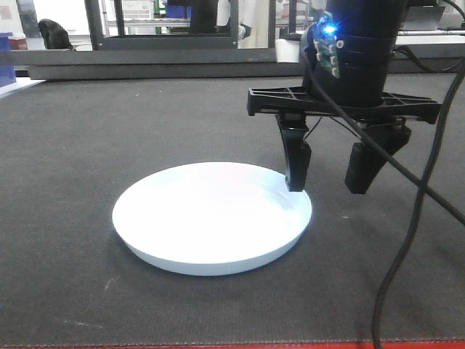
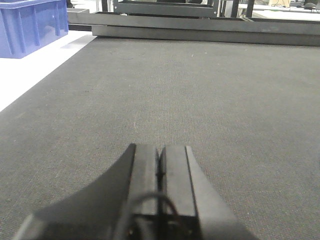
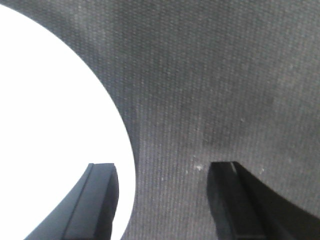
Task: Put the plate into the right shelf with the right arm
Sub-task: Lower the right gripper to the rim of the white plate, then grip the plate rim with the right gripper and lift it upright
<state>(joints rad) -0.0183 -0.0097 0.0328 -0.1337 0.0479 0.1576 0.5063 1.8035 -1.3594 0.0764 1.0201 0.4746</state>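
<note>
Plate (image 1: 211, 218): white, flat on the dark counter (image 1: 73, 131), lower centre of the frame.
Right fingers (image 1: 298, 166): spread wide, straddling the plate's right rim, one tip over it, one outside.
Left fingers (image 2: 160, 175): pressed together, holding nothing, well above the counter.

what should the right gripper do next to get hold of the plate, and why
Probably shut on the rim. The right gripper is open and straddles the plate at its edge. One finger sits over the white plate and the other is over the dark mat outside it, so the rim lies between them. Whether the tips are low enough is hard to tell.
</note>
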